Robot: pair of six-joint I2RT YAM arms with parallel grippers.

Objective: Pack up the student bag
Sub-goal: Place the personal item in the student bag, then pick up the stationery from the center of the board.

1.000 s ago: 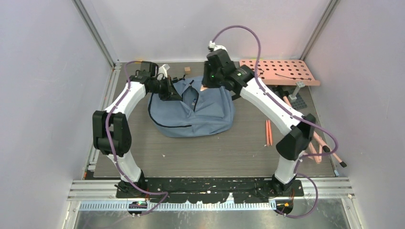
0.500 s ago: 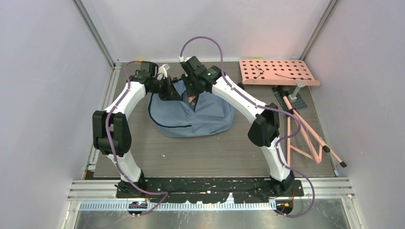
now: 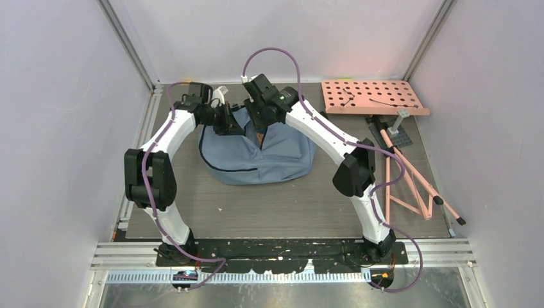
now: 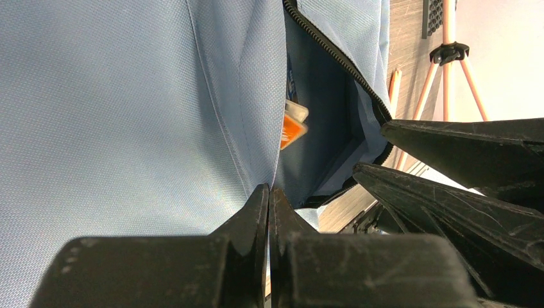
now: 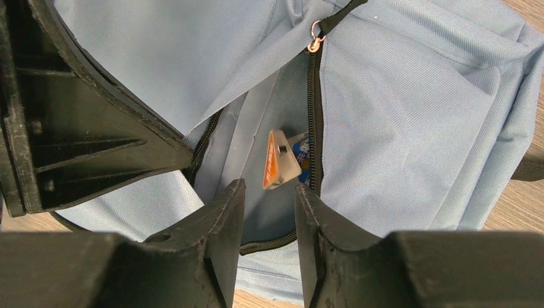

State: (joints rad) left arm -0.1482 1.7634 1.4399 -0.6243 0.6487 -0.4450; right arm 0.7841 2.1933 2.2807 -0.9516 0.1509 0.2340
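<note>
Grey-blue student bag (image 3: 256, 154) flat on dark wood-grain tabletop (image 3: 269, 205), toward 12 o'clock from centre, between the two arms. Main zipper open, mouth gaping at the bag's 12 o'clock end.

Left fingers (image 4: 253, 212) pressed together, clamped on a fold of bag fabric at the 11 o'clock lip of the opening.

Right fingers (image 5: 224, 212) apart with nothing between them, poised just over the open mouth and pointing down into it.

Inside the bag, just past the right fingertips – small orange-and-white item (image 5: 279, 168), touching a blue-and-white printed thing against the zipper edge. White marks on the orange face (image 4: 293, 128), too small to read; print on the blue part also illegible. No brand or label readable on the bag itself.

Metal ring zipper pull (image 5: 314, 27) with black tab at the top of the opening in the right wrist view.

Pink perforated board (image 3: 372, 96) at 2 o'clock, well apart from the bag. Pink-legged folding stand (image 3: 410, 173) lying at 3 o'clock near the tabletop edge.
</note>
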